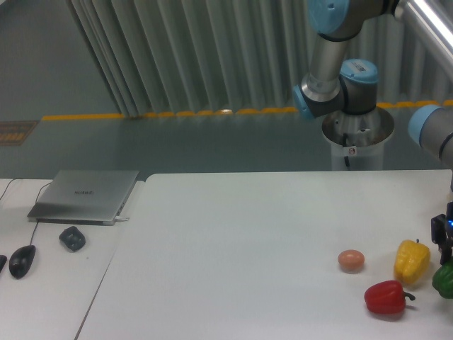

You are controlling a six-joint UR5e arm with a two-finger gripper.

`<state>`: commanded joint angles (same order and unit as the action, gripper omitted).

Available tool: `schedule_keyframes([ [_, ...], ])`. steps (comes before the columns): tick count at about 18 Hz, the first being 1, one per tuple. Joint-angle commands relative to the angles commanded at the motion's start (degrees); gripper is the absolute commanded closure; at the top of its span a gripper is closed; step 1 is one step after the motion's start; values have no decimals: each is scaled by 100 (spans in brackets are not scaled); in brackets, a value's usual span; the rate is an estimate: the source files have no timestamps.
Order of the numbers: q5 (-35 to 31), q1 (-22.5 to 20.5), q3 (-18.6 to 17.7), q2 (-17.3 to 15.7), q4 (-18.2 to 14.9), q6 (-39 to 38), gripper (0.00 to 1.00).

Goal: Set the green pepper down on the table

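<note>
Green pepper point(444, 281): seen at table point(248, 241) right edge, beside yellow pepper point(412, 261); apparently pinched by gripper point(443, 248), largely cut off.

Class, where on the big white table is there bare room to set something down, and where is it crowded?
Bare: the large white table from its left edge to the small brown egg. Crowded: the right edge, with glossy yellow pepper, red pepper, dark-green pepper and pincer.

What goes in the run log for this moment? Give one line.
phase: carrying | gripper: at right frame edge over green pepper, grasp unclear | table: yellow pepper, red pepper, egg
</note>
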<state>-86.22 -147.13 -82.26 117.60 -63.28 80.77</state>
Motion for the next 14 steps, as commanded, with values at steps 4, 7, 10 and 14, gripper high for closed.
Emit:
schedule_keyframes([
  [4,0,0,-71,-9,44,0,26],
  [7,9,9,-114,-26,105,26,0],
  [10,9,44,-132,-70,123,35,0],
  [14,9,88,-123,-140,115,26,0],
])
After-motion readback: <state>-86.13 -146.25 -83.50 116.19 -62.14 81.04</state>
